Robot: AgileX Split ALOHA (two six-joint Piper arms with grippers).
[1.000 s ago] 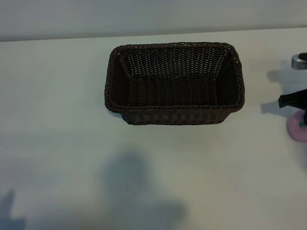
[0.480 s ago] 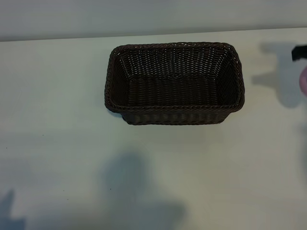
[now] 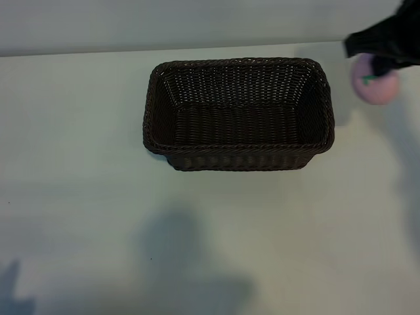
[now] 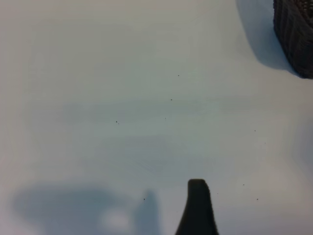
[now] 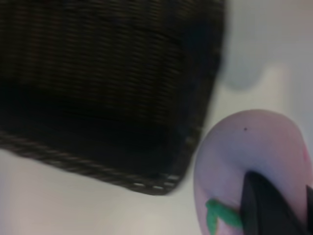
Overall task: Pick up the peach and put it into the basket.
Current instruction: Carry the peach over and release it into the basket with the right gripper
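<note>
The right gripper (image 3: 379, 65) squeezes the peach (image 3: 374, 82) between its fingers and holds it up in the air, just past the right end of the basket (image 3: 237, 113). The basket sits on the white table (image 3: 79, 197). The left gripper (image 4: 197, 205) hangs above the table with its fingers wide apart.

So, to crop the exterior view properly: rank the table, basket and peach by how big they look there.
1. Table, fills most of the view.
2. Basket.
3. Peach, far smallest, though lifted in the right gripper, so nearer the camera and looking somewhat bigger than it is.
</note>
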